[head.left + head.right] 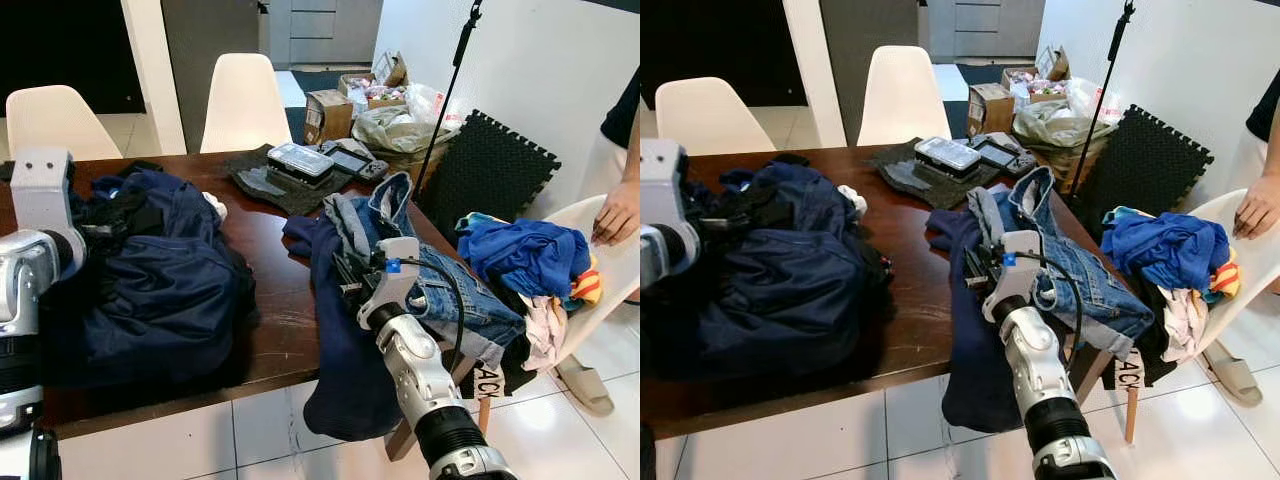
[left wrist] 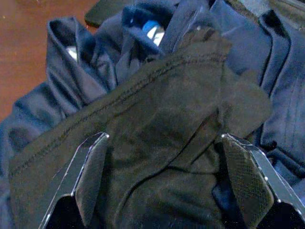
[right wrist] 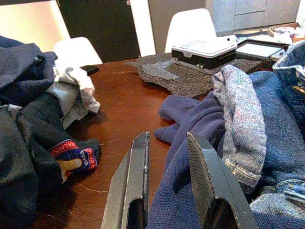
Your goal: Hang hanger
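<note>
Person (image 1: 620,190) cropped at frame edge

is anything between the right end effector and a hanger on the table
No hanger can be made out. The right end effector sits over a navy garment draped off the table, beside jeans. The left end effector straddles dark clothes. Any hanger would be buried under these piles.

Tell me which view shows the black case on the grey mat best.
Right wrist view: the black case sits side-on, with its lid and wall sharp, on the grey mat. Both eye views show it smaller, from above, at the table's far edge. In the left wrist view there is dark cloth.
</note>
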Robot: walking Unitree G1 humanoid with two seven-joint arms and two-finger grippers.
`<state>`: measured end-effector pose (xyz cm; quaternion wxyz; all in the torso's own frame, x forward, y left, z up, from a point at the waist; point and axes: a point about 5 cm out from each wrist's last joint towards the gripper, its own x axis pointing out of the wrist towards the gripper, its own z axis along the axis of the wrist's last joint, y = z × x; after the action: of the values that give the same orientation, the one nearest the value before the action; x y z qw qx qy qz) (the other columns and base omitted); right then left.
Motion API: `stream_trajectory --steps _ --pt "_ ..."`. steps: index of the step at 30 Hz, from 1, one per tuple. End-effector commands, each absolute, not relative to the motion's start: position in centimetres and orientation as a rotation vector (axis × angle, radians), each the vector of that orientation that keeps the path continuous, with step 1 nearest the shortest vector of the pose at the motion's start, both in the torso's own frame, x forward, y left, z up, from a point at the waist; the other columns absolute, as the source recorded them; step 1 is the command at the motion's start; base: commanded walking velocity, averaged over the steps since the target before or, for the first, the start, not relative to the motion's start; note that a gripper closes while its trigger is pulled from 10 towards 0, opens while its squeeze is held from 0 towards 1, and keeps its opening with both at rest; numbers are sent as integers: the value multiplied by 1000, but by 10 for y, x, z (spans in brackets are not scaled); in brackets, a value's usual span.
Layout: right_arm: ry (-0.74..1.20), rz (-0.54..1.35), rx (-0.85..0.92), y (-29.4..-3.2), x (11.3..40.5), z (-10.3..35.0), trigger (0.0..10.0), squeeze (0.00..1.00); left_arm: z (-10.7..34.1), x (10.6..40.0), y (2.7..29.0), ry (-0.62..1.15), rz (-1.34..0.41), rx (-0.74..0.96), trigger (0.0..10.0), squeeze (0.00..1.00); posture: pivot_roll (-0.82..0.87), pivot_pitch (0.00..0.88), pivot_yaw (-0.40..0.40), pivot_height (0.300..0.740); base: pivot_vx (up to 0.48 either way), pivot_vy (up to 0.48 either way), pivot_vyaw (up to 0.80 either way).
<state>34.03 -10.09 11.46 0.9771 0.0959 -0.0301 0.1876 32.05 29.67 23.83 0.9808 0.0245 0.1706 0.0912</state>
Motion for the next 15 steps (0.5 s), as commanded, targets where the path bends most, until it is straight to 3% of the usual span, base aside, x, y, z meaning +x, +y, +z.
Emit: stream_trajectory --steps 1,14,15 --pt "-45 367 194 -104 340 112 10000 0 228 320 293 390 156 17 10000 16 63 0 -66 740 0 0 0" --pt "-32 366 194 -103 339 109 10000 0 210 315 290 489 124 13 10000 0 61 0 -59 740 0 0 0" --pt "-31 367 194 -103 339 109 10000 0 209 315 289 494 120 10 4980 0 59 0 -57 740 0 0 0"
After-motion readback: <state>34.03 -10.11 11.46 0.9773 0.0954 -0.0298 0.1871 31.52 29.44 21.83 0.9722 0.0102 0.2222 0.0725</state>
